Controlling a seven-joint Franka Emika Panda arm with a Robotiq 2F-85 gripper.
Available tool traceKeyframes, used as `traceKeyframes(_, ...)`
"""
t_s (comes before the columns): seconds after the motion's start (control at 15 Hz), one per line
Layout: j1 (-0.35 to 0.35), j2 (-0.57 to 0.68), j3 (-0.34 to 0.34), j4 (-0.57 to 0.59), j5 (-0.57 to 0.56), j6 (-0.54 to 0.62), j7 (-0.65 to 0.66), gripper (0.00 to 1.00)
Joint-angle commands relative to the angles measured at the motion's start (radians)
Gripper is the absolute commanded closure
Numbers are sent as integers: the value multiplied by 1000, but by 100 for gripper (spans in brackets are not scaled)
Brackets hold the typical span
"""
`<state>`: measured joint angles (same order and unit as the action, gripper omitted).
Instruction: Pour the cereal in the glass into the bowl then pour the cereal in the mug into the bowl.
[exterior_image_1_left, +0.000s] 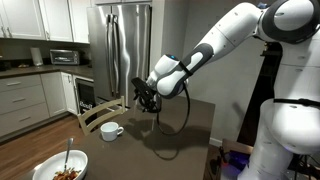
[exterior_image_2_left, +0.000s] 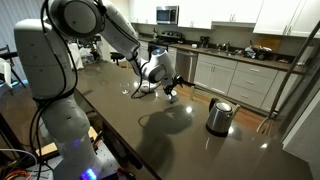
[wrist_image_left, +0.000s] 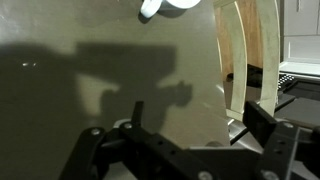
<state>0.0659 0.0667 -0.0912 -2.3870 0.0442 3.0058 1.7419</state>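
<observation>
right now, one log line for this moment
gripper open, empty | mug upright, not gripped | bowl holds cereal, spoon

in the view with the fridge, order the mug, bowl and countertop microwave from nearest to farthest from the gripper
1. Mug: on the table, just below and to the side of the gripper.
2. Bowl: at the table's near corner, toward the camera.
3. Microwave: on the back kitchen counter, well away from the table.
</observation>
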Motion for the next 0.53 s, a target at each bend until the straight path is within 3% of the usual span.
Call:
traceKeyframes(0.0, 28, -97, -19, -23, -148, -85, 113, 0)
traceKeyframes(0.07, 27, -116, -13, -27, -179, -91, 145, 0)
traceKeyframes(0.13, 17, -54, -9, -1, -119, -53, 78, 0)
traceKeyframes(0.47, 23, -94, -7, -12, -148, -71, 105, 0)
